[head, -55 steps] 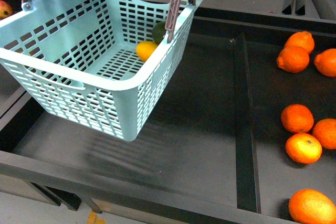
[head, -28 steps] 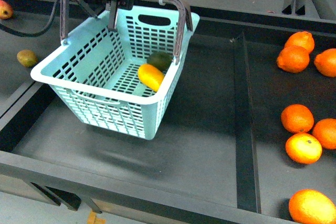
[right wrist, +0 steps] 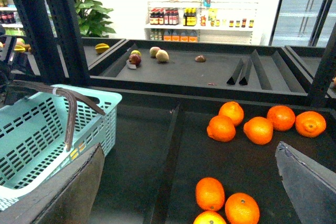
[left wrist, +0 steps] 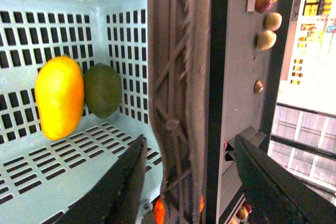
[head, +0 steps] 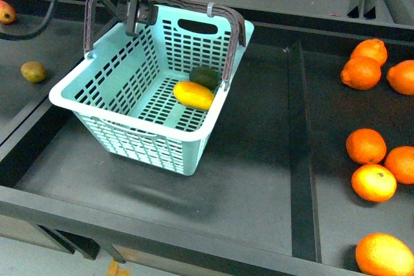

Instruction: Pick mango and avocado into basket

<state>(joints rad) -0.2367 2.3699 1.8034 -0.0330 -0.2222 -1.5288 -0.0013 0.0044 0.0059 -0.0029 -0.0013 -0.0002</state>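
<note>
From my front camera, the turquoise basket [head: 132,105] sits tilted on the dark table [head: 246,159], and inside it the yellow mango [head: 193,95] lies touching the dark green avocado [head: 205,77] near the far right corner. My left gripper [head: 134,16] has its fingers [left wrist: 126,182] open on either side of the basket's brown-grey handles [left wrist: 176,93], which are gathered together above the basket. My right gripper [right wrist: 189,182] hangs with its fingers released and holding nothing, above the oranges [right wrist: 233,121] well to the basket's right.

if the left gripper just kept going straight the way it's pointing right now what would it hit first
The left gripper straddles the basket's handles, so they already lie between its fingers. Pushed further, it would likely carry them toward the basket's back wall, not the mango or avocado. Depth is unclear.
</note>
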